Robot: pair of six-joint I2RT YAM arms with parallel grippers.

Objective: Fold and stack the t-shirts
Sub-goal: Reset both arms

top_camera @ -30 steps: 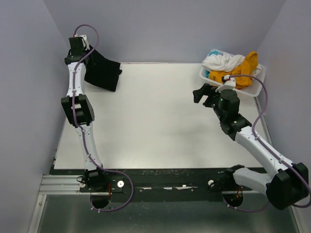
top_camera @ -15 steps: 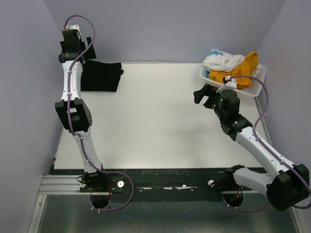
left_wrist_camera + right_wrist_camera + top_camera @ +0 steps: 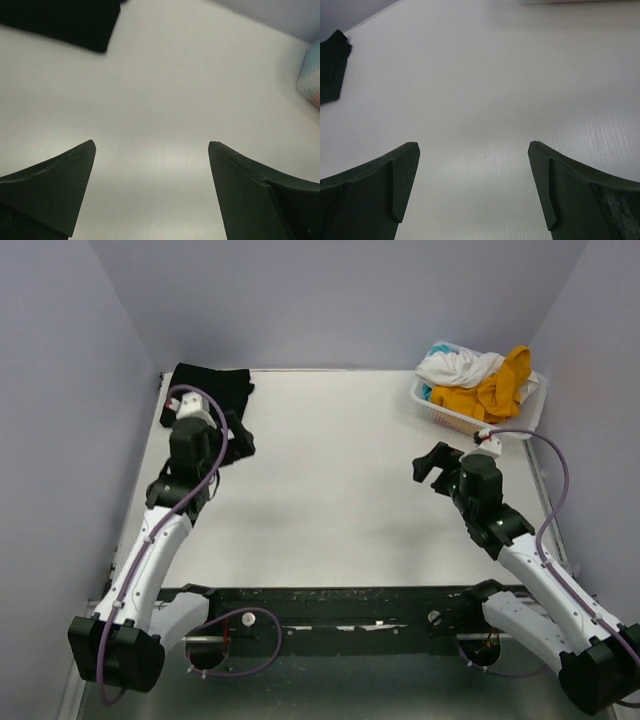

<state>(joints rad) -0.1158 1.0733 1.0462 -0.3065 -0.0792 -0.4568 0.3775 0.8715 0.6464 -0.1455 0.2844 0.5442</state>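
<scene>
Black t-shirt [image 3: 208,385] lay folded flat at the far-left corner of the table [image 3: 330,490], likely as the stack's base. The white t-shirt [image 3: 455,367] and mustard t-shirt [image 3: 490,397] sat heaped in the basket [image 3: 440,413], far right. The left gripper [image 3: 150,145] and right gripper [image 3: 472,145] hovered with claws spread wide and empty, free for the next shirt.

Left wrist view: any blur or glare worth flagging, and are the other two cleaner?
Left wrist: black t-shirt and basket edges look smeared, no glare. Right wrist: sharp, table ribbing shows, fingers underexposed. Top external: evenly lit, only faint soft shadows on the table.
</scene>
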